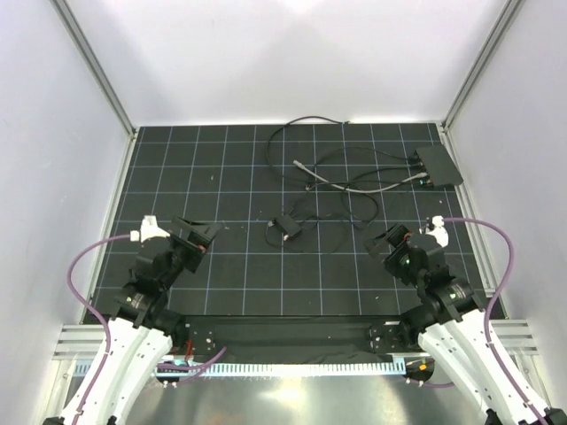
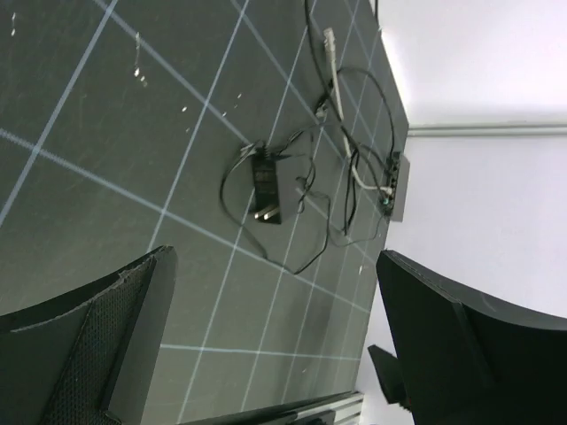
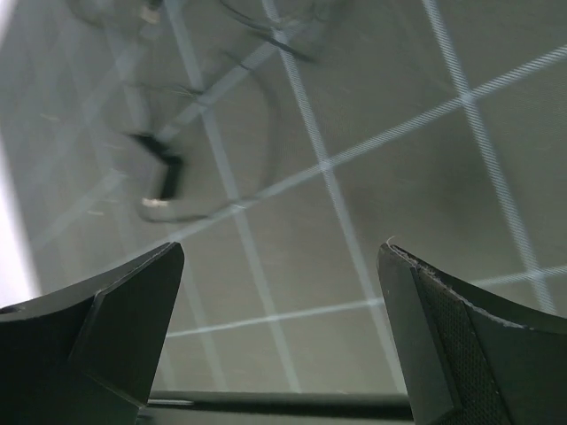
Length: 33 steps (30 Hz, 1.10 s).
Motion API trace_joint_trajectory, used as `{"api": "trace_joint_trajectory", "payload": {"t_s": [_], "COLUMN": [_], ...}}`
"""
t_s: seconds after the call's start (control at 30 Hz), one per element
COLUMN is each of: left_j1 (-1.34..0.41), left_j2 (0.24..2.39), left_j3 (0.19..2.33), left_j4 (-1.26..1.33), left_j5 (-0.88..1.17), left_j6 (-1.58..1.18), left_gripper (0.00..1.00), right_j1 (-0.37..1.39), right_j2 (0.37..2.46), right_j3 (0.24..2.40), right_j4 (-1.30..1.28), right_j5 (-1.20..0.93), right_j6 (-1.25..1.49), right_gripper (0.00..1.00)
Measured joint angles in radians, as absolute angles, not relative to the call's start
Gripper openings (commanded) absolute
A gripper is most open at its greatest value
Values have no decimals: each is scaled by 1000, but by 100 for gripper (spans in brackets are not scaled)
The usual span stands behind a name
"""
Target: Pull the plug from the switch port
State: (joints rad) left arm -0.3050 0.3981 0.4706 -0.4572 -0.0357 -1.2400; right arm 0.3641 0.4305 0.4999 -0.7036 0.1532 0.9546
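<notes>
The switch, a flat matte-black box (image 1: 439,164), lies at the far right of the black grid mat. A grey cable's plug (image 1: 419,179) sits in a port on its near-left edge. The box also shows small in the left wrist view (image 2: 399,186), with the plug (image 2: 386,189) at its edge. My left gripper (image 1: 205,235) is open and empty at the near left, far from the box. My right gripper (image 1: 396,239) is open and empty at the near right, a few grid squares nearer than the box. The box is out of the right wrist view.
A small black block (image 1: 288,228) with thin black wires lies mid-mat; it also shows in the left wrist view (image 2: 266,188) and, blurred, in the right wrist view (image 3: 168,177). A loose grey cable end (image 1: 301,165) and black wire loops (image 1: 310,133) lie behind it. White walls enclose the mat.
</notes>
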Motion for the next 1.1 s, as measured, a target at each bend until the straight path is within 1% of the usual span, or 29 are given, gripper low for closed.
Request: {"api": "trace_joint_trajectory", "payload": {"t_s": [0.07,0.17,0.23,0.3,0.43,0.57,0.67,0.7,0.83,0.93,1.1], "left_j1": [-305,-305,-305,-305,-332,-426,-504,-532,-630,-680,-743], "left_j2": [374,318,339,435,720,945,1087,1141,1340,1495,1678], "left_j3": [423,340,337,381,567,721,815,852,1012,1158,1319], "left_j4": [-448,-342,-295,-260,-213,-173,-162,-159,-157,-150,-148], "left_j5": [-18,40,72,117,191,199,186,179,157,159,157], "left_j6": [-1242,-1250,-1241,-1205,-1131,-1060,-1023,-1007,-950,-918,-871], "left_gripper": [99,99,100,100,100,100,100,100,89,87,81], "right_j1": [364,364,364,364,364,360,335,309,128,6,-93], "right_j2": [472,528,568,616,779,963,1042,1056,1101,1166,1335], "right_j3": [509,536,565,600,719,864,925,939,979,1016,1112], "right_j4": [-730,-733,-729,-730,-747,-765,-772,-772,-761,-736,-697], "right_j5": [153,134,131,142,213,310,374,385,380,373,371], "right_j6": [920,878,863,849,792,727,682,667,622,600,585], "right_gripper": [100,100,100,100,100,100,100,100,100,98,90]}}
